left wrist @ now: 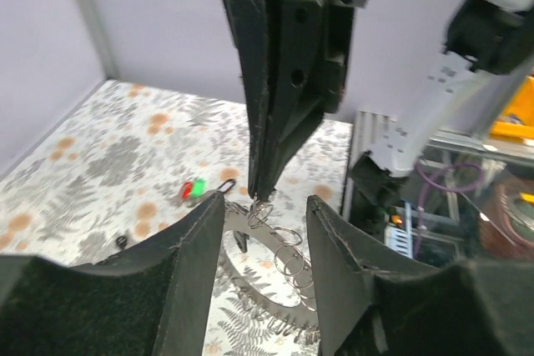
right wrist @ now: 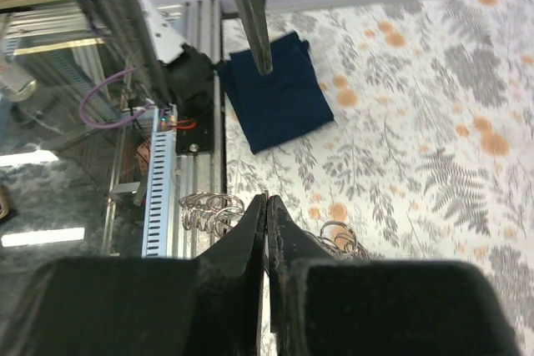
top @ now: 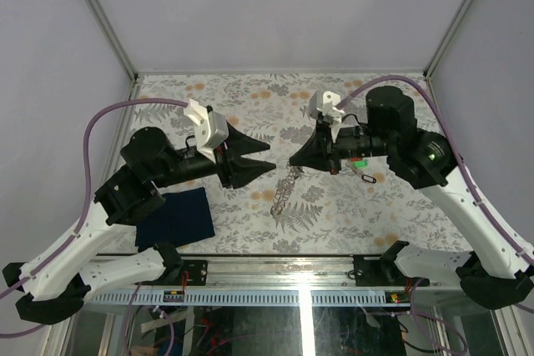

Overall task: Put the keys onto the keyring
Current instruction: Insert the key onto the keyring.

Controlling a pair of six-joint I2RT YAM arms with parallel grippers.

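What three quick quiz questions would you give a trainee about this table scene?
1. Fill the blank: the dark blue cloth lies near the ___ arm's base.
2. True or false: the left gripper is shut.
3. What does the right gripper pinch? A the dark blue cloth; B the keyring; C nothing.

Key: 1 left. 2 False: its fingers stand apart. 3 B.
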